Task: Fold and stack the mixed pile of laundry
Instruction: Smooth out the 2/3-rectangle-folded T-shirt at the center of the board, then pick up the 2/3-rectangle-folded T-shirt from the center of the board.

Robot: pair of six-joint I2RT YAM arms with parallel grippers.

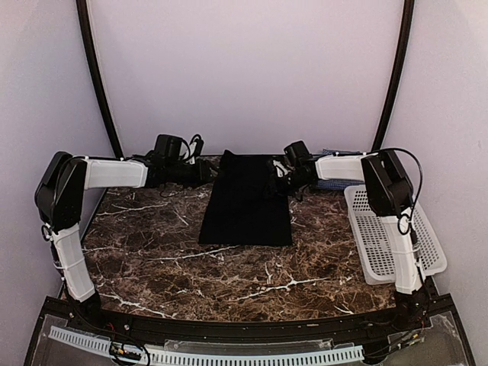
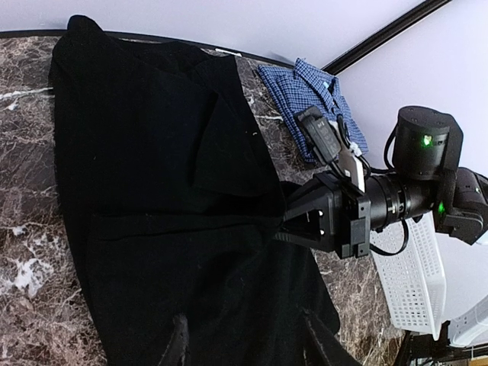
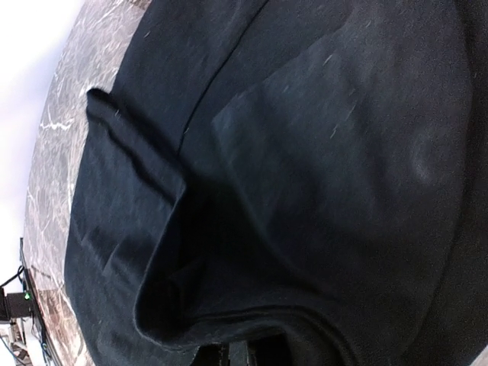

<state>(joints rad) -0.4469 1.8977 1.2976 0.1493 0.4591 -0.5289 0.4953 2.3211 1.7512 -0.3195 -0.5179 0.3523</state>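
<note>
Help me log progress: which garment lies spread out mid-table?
The black garment; the blue-checked shirt is a compact bundle off at the table's far right corner.

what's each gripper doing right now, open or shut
left gripper: open, fingers apart over the black garment
right gripper: closed, pinching a fold of the black garment

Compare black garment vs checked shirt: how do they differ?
The black garment is plain; the checked shirt is blue-and-white. The black garment covers far more tabletop than the shirt. The black garment lies mid-table at the far edge, the shirt in the far right corner. The right gripper is at the black garment, none at the shirt. Both are cloth lying on the table.
</note>
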